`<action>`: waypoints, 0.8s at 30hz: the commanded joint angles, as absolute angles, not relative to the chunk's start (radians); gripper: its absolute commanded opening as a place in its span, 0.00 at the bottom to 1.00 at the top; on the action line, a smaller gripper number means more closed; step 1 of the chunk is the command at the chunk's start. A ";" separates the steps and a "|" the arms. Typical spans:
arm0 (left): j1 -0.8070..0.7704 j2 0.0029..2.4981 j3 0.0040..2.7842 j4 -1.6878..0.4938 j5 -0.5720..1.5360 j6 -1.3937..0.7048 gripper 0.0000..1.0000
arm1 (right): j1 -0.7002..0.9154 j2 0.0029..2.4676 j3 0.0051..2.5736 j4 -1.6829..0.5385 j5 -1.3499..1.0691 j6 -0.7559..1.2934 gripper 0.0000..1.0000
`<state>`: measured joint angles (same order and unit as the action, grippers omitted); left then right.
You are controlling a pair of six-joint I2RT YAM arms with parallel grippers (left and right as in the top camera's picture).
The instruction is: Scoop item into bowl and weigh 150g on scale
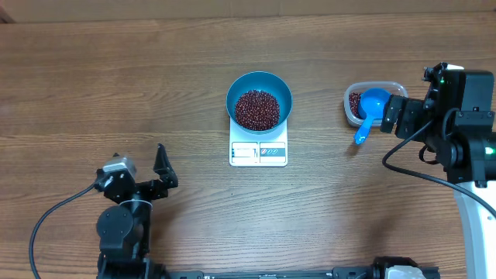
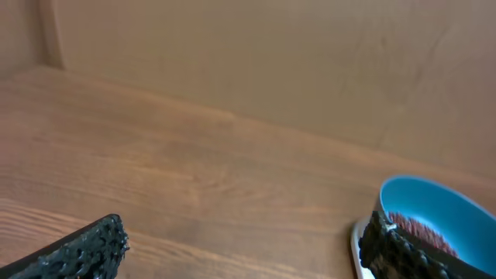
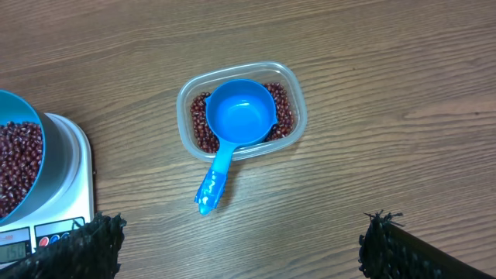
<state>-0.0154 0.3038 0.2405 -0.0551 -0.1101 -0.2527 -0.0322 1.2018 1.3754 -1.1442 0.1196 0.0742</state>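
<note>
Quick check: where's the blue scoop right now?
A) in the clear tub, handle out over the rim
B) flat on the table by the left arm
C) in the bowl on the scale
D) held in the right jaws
A: the scoop sits in the tub on the beans, with its handle sticking out over the rim towards the table.

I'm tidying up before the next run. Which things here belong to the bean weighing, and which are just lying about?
For the job:
- beans
- bowl holding them
- scale under the bowl
- blue scoop
- clear tub with more beans, scoop resting in it

Lying about:
- nothing that I can see on the table
</note>
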 commanded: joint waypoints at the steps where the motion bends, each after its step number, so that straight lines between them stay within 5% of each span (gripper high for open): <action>1: 0.012 0.280 0.231 -0.042 -0.135 -0.239 0.99 | -0.035 1.201 1.407 -1.139 0.127 0.070 1.00; 15: 0.072 0.123 0.000 0.150 -0.120 -0.252 1.00 | -0.035 1.201 1.407 -1.139 0.127 0.070 1.00; 24: 0.105 0.020 0.005 -0.067 -0.137 -0.170 0.99 | -0.035 1.201 1.407 -1.139 0.127 0.070 1.00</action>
